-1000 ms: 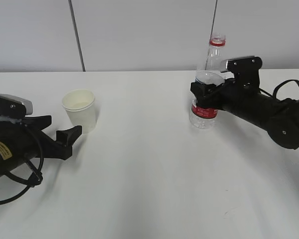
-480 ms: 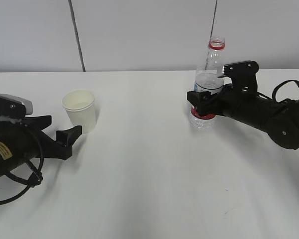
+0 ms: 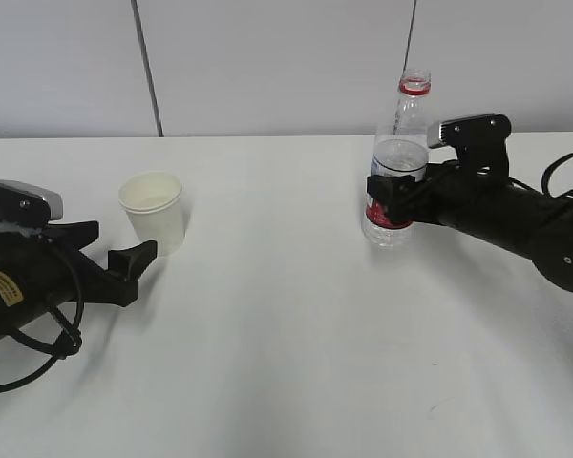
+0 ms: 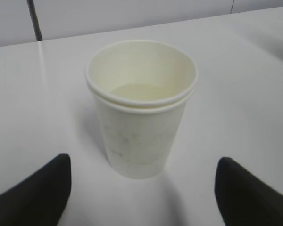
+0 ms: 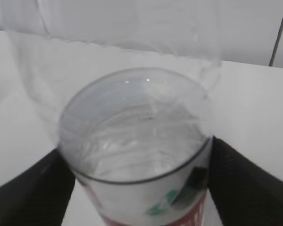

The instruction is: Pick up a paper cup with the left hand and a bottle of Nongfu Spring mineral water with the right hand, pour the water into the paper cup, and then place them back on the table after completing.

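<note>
Bottle of clear plastic w/ red label and red neck ring (image 3: 398,157) stands loose between the open fingers of the right hand (image 3: 390,203), the black arm w/ silver-grey block; wrist view shows both pads open at the bottle's sides. Bottle upright, base on the white matte table (image 3: 286,334). No cap visible on the neck.

White paper cup (image 4: 140,106) stands on the table directly ahead of the left hand (image 3: 134,262), black arm w/ yellow sticker. Its fingers are spread wide, either side of the cup, not touching it.

Step in hand, I judge: let go of the bottle, back off from the cup. Do it well: left claw eases back from the cup, fingers kept open since thin paper crushes. Keep bottle vertical on the table till right claw is clear.

Nothing else near either claw; wall panels behind. Open table between cup and bottle, no obstacle.
</note>
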{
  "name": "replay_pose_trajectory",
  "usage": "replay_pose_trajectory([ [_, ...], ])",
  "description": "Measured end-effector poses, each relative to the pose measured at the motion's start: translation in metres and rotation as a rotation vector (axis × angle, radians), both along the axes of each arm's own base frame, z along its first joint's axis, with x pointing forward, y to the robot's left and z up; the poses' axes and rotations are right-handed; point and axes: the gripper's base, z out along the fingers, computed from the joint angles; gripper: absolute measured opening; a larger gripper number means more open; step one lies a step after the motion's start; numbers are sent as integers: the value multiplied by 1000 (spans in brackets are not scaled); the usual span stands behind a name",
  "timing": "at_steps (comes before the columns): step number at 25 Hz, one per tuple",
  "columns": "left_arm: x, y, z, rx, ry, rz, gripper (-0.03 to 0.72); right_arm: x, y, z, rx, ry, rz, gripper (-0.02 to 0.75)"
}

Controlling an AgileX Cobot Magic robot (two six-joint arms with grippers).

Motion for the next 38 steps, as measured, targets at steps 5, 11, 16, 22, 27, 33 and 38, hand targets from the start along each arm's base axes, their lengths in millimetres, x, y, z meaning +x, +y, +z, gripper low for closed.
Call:
replay_pose_trajectory([
  [5,0,0,0,1,0,-4,568,-15,-2,5,-2,13,0,625],
  [11,0,-1,0,1,0,-9,568,-32,-4,17,-3,10,-1,609],
  [16,-4,-1,1,3,2,-20,568,-45,-9,25,-60,90,-30,599],
  [22,-14,1,16,-1,-26,-20,563,-59,-19,52,-145,175,-93,594],
  [27,-15,1,37,-22,-67,-11,563,-74,-27,81,-174,210,-154,593],
  [33,-24,6,60,-11,17,31,563,-96,-35,114,-170,207,-220,592],
  [38,-34,13,75,34,132,87,563,-110,-40,126,-157,251,-280,592],
])
